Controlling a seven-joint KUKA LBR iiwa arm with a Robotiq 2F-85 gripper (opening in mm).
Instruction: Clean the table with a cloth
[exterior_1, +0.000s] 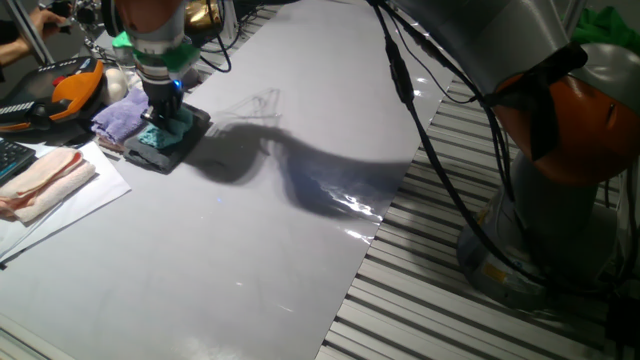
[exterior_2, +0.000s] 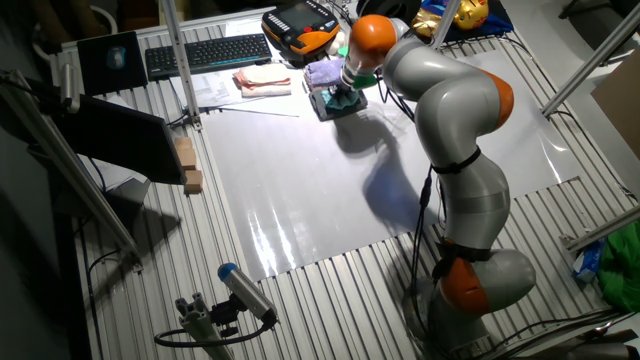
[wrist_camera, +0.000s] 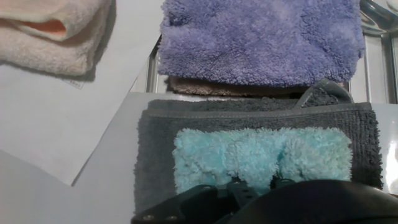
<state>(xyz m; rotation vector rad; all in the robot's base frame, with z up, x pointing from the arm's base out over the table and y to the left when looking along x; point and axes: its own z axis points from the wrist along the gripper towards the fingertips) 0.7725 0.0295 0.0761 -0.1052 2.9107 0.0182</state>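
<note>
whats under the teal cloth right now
The teal cloth lies on a folded dark grey cloth, which rests on the table. The gripper covers the teal cloth's near edge, with its fingers nearly closed on the cloth.

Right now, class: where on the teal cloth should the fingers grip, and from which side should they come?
Grip the teal cloth at its raised middle, coming straight down from above. It lies flat on the dark grey folded cloth, so its edges give little purchase, while its fluffy pile can bunch between the fingers.

Two overviews, one close-up
</note>
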